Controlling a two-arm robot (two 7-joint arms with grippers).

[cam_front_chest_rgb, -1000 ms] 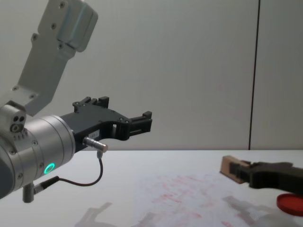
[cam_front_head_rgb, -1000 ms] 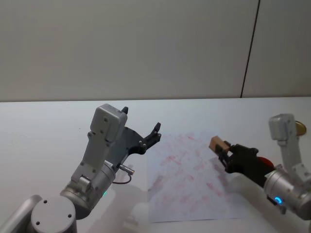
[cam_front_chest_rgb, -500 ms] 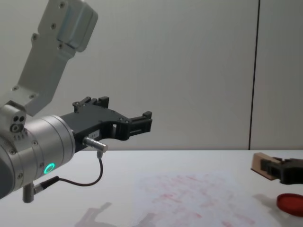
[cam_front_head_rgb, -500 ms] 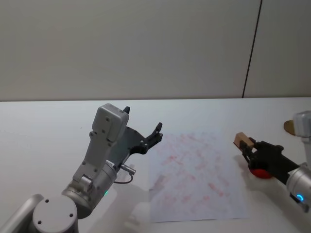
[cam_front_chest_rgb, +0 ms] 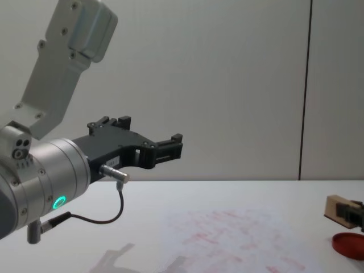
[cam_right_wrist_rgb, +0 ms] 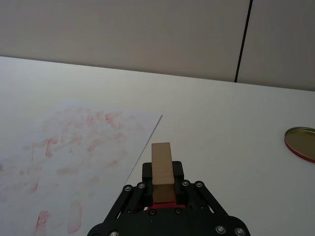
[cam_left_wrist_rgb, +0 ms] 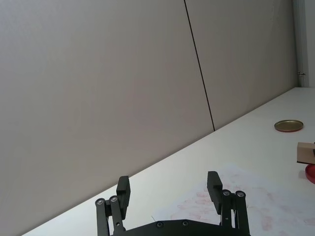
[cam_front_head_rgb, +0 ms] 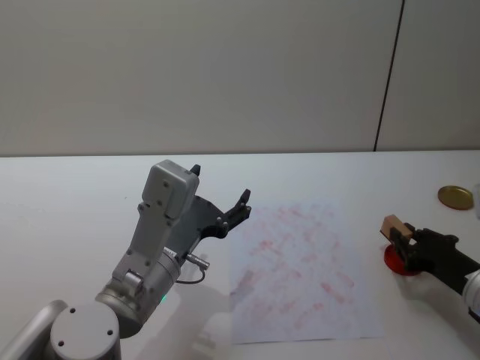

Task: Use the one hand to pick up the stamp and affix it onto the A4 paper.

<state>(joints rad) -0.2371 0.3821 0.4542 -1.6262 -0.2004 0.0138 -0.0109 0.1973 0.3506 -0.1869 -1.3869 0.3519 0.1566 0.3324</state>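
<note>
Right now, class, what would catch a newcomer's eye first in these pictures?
The left gripper hangs open in the air left of the A4 paper, a white sheet covered in faint red marks. To the right of the sheet, the right gripper holds the stamp over the red ink pad.

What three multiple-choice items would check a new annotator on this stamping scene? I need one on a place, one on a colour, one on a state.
1. Where is the stamp?
A. Over the red ink pad
B. On the A4 paper
C. In the left gripper

2. What colour are the paper's marks?
A. Blue
B. Red
C. Black

3. How is the left gripper?
A. Shut on the stamp
B. Open, holding nothing
C. Shut on a lid

Key: 1 A, the right gripper holds it above the pad; 2 B, faint red smudges cover the sheet; 3 B, its jaws stand apart, raised off the table.
</note>
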